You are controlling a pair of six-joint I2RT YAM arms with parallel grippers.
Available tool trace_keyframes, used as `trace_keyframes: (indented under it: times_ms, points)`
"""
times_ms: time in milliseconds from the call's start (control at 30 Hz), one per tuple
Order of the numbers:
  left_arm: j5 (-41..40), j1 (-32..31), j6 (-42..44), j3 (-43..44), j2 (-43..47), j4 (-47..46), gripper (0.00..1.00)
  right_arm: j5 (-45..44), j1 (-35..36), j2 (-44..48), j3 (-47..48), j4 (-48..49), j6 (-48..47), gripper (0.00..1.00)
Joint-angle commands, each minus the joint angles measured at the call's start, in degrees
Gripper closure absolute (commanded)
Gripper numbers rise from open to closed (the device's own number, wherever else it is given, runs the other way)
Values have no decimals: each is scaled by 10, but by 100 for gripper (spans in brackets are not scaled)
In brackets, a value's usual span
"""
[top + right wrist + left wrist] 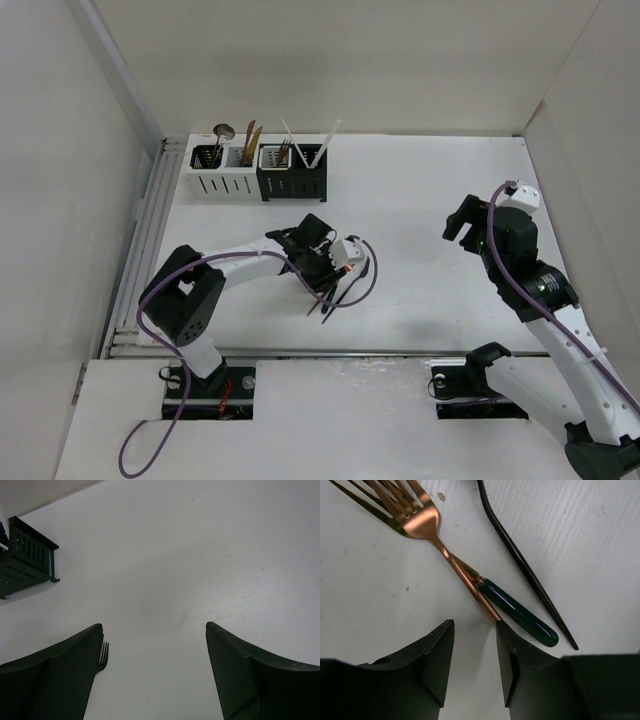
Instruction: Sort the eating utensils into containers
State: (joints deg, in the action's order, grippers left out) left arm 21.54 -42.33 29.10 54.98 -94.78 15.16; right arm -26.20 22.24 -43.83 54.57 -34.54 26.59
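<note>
A copper fork [420, 517] lies on the white table, its handle end running to the tip of my left gripper's right finger [512, 650]. Under it lies a second fork with a dark green handle [517, 611], and beside them a slim black utensil [530, 570]. My left gripper [475, 625] is open and empty, low over the table at these utensils [328, 296]. My right gripper [152, 630] is wide open and empty above bare table [462, 225]. The four containers [258, 172] stand at the back left, each holding utensils and white sticks.
A black caddy [27, 557] shows at the far left of the right wrist view, and fork tines [103, 655] peek out beside the left finger. White walls enclose the table on the left, back and right. A rail [145, 240] runs along the left edge.
</note>
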Motion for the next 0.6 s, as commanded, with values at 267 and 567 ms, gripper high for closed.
trace_keyframes:
  times_ms: [267, 567]
  points:
    - [-47, -8, 5, 21, -34, -14, 63, -46, 3, 21, 8, -32, 9, 12]
    - [-6, 8, 0, 43, 11, 8, 58, -52, 3, 21, 8, -37, 9, 12]
